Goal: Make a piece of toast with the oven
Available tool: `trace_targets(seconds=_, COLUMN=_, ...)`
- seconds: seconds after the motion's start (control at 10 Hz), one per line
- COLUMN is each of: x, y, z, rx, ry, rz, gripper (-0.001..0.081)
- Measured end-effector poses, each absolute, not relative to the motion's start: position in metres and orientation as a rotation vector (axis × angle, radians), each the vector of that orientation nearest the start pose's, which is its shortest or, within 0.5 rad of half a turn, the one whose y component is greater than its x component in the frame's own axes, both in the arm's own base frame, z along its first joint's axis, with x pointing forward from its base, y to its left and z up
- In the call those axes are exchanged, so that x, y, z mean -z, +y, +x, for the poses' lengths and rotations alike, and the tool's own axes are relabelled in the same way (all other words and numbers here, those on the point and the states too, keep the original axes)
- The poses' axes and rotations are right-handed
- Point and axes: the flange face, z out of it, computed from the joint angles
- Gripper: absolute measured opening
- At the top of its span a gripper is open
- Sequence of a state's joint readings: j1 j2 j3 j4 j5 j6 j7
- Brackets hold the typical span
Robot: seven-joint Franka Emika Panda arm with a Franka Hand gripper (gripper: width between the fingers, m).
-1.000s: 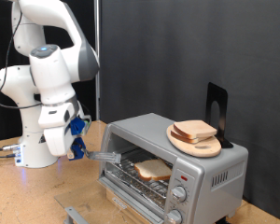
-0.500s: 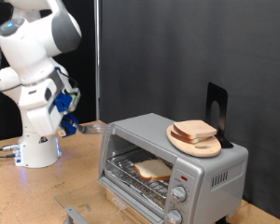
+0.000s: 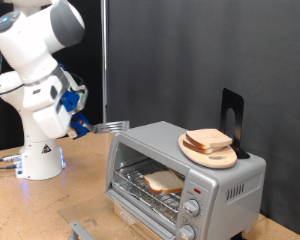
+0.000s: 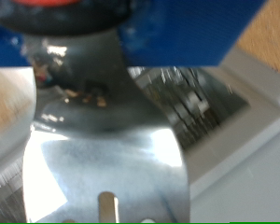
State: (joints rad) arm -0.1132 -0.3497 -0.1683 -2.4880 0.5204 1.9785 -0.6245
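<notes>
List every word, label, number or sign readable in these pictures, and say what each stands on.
None can be read.
The oven has marks around its two knobs, too small to read.
The spatula in the gripper shows bare metal, no text.
The piece of toast and the wooden board carry none.

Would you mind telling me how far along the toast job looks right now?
Done: the piece of toast lies on the rack inside the oven. In hand: the gripper holds a metal spatula above the oven's corner. Left: the oven's front looks open.
</notes>
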Motion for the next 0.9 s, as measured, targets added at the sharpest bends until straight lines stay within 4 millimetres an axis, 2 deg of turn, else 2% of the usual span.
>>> trace_targets(seconds=0.3, x=-0.419, y=-0.031, z=0.416, rx=0.176, ry=-0.37, rz=-2.582, gripper=0.0489)
trace_targets(seconds=0.5, x=-0.427, y=0.005, z=0.42, rx=0.216, ry=-0.428, rz=-2.571, gripper=0.0489)
trace_targets(seconds=0.6, x=-0.43, y=0.021, z=0.42, rx=0.202, ry=-0.404, rz=-2.571, gripper=0.0489)
trace_targets(seconds=0.7, x=-0.433, y=0.03, z=0.42, rx=0.187, ry=-0.366, rz=-2.579, gripper=0.0489)
trace_targets(seconds=0.9, x=-0.431, y=0.03, z=0.419, rx=0.204, ry=-0.396, rz=-2.569, gripper=0.0489)
